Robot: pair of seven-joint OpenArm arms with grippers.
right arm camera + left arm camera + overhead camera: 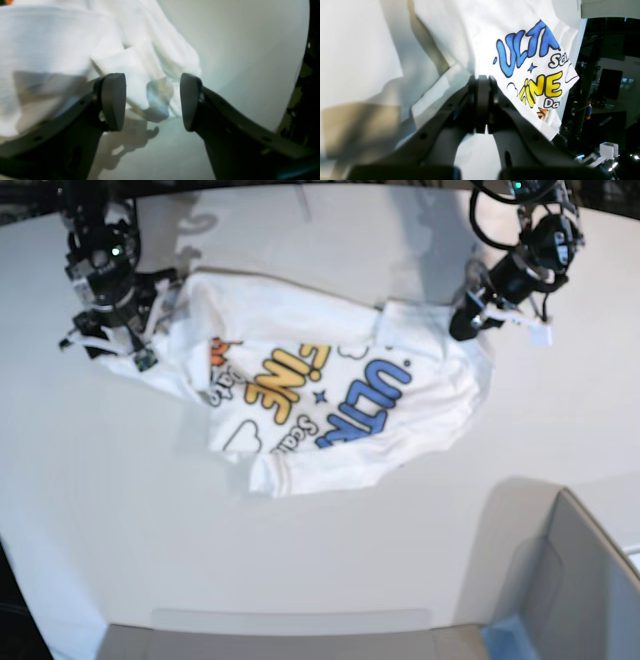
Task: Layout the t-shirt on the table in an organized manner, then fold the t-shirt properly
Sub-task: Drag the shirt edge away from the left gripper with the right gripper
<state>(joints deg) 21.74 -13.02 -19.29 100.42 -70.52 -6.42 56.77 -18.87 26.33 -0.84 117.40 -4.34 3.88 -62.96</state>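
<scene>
white short-sleeved cotton t-shirt [330,395] with cartoon lettering: lying rumpled, print up, on the far half of the large smooth white tabletop [120,510]; long axis running across the base view. print upside down in that view: blue "ultra", yellow "fine", small outlined script not fully legible, clouds and a star. left black gripper [482,82]: jaws pressed together, pinching a fold of the t-shirt. right black gripper [153,101]: jaws wide apart, a bunched end of the cloth between them, untouched. grey box [585,590] at the near corner.
</scene>
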